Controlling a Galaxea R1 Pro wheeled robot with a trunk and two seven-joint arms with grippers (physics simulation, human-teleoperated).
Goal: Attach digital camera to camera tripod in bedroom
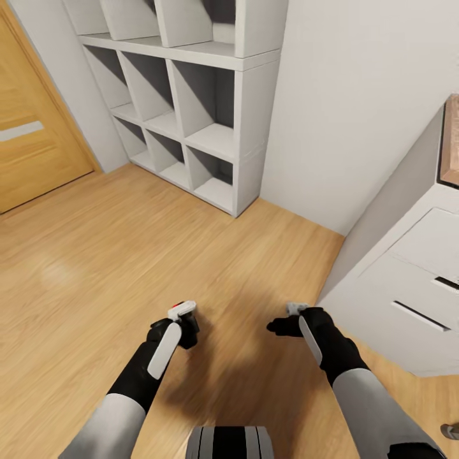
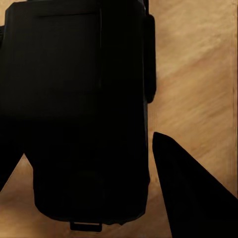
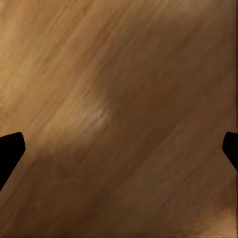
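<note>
Two arms are hanging low over the light wood plank floor (image 1: 95,255) while the robot is travelling through the room, so the step in hand reads as carrying the load to the camera tripod rather than mounting anything yet. Ahead, the white cube-shelf unit (image 1: 191,95) is standing against the pale grey wall (image 1: 357,95), a white cabinet with slotted drawer fronts (image 1: 408,287) is crowding the right side, and a wooden door (image 1: 32,127) is closing off the far left. The left gripper (image 1: 183,322) is clamped around the small matte black boxy digital camera (image 2: 79,109), whose dark body is sitting between the fingers in the left wrist view and whose red-marked top seems to be peeking out in the head view. The right gripper (image 1: 287,326) is carrying nothing, its fingertips (image 3: 11,148) spread wide over bare planks. Doing this well probably means steering the base away from the cabinet corner near the right arm, keeping the left arm steady so the camera is not slipping in the grip, and turning until the tripod is coming into sight before raising either arm.
</note>
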